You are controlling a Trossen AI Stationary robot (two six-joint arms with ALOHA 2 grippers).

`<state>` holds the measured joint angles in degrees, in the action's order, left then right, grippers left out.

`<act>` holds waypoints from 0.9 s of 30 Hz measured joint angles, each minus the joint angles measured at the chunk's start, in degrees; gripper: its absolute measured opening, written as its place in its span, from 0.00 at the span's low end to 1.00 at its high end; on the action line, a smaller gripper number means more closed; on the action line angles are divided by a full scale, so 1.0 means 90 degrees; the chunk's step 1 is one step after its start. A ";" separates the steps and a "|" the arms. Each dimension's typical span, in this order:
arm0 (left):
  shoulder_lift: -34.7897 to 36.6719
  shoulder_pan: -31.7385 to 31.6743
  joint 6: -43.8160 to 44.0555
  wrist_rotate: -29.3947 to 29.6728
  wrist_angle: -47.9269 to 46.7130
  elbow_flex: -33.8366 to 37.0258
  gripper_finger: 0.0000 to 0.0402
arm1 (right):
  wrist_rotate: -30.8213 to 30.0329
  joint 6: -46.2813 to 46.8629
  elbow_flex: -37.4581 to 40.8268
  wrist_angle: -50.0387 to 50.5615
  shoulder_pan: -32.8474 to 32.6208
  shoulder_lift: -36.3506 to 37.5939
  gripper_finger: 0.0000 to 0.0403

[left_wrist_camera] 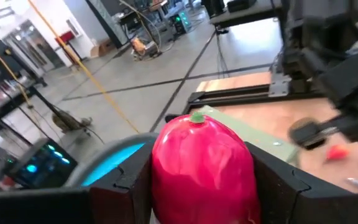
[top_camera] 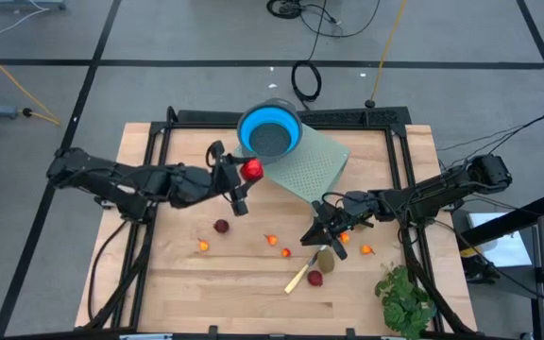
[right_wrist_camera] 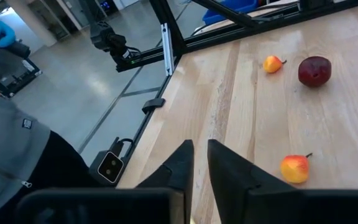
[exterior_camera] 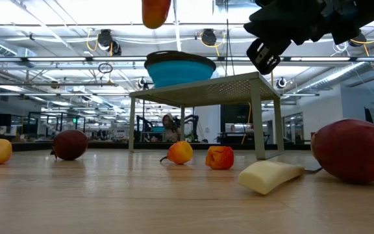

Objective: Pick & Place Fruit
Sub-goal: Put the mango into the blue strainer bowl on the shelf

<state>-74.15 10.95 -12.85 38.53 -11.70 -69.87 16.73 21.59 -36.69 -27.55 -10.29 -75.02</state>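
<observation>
Fruit lay scattered on the planked wooden bench (top_camera: 178, 283) — a dark red ball (top_camera: 221, 226), tiny orange-red pieces (top_camera: 203, 246) and a brownish-green oval (top_camera: 325, 259) beside the pale-handled knife (top_camera: 297, 278). We saw the left gripper (top_camera: 241, 174) clamped on a smooth, glossy red-orange piece (top_camera: 251, 169), held aloft just beside the blue bowl (top_camera: 269, 131) on its perforated green stand (top_camera: 314, 165). The right gripper (top_camera: 329, 235) hung over the oval — its fingers (right_wrist_camera: 182, 167) nearly together, nothing visibly between them.
</observation>
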 joint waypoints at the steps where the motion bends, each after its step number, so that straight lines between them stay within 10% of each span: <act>1: 0.0000 -0.0089 -0.0131 -0.0044 0.0007 -0.0002 0.49 | 0.0000 0.0000 0.0000 0.0000 0.0000 0.0000 0.09; 27: -0.0022 -0.2153 -0.2306 -0.1171 -0.0920 -0.1154 0.49 | -0.0187 0.0198 0.0000 0.0000 -0.0001 0.0000 0.00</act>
<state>-74.35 -8.43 -33.61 27.99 -19.99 -80.25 15.05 23.38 -36.69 -27.55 -10.30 -75.02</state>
